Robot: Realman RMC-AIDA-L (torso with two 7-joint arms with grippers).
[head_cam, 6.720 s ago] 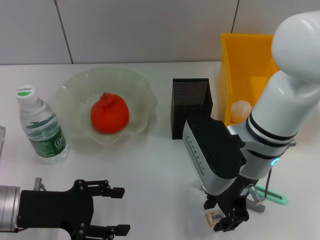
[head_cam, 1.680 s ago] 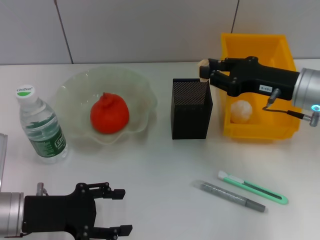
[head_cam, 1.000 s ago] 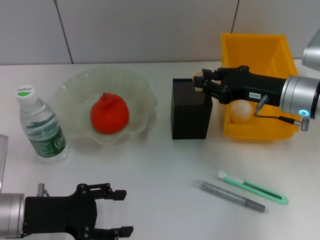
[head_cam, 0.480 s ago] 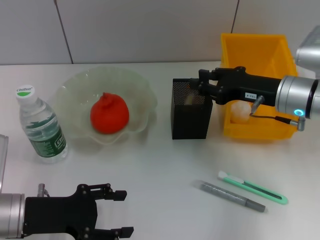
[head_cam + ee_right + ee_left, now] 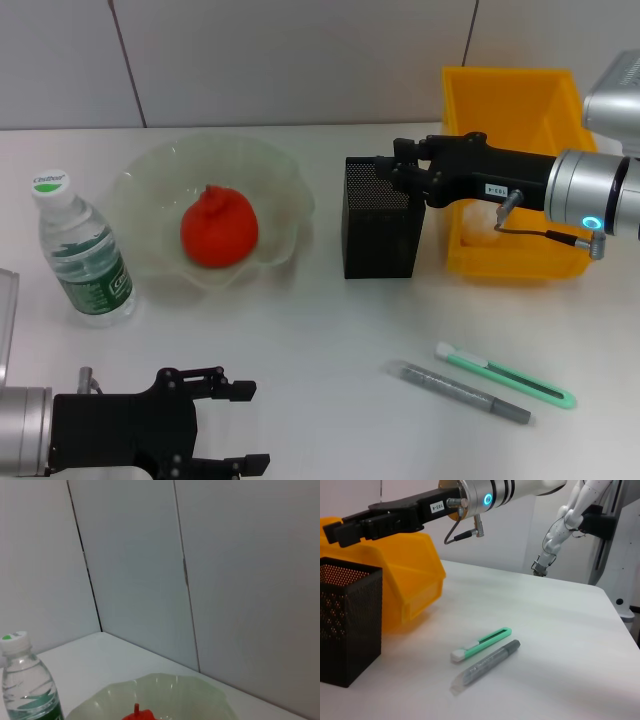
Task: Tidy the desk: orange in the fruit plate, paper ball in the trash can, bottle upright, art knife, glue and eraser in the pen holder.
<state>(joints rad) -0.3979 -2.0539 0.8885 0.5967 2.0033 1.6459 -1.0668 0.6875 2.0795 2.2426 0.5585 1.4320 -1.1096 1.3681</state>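
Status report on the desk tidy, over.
Right gripper open above pen holder. Left gripper open, idle, near edge. Art knife and glue on desk.

Paper ball (image 5: 483, 222) mostly visible below the right gripper (image 5: 385, 172); pen holder (image 5: 380, 217) contents can't be made out.

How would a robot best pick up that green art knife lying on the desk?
From straight above, fingers closing across the middle of the art knife. It lies flat, long and thin, so only its narrow width fits a grip; the glue lies close beside it.
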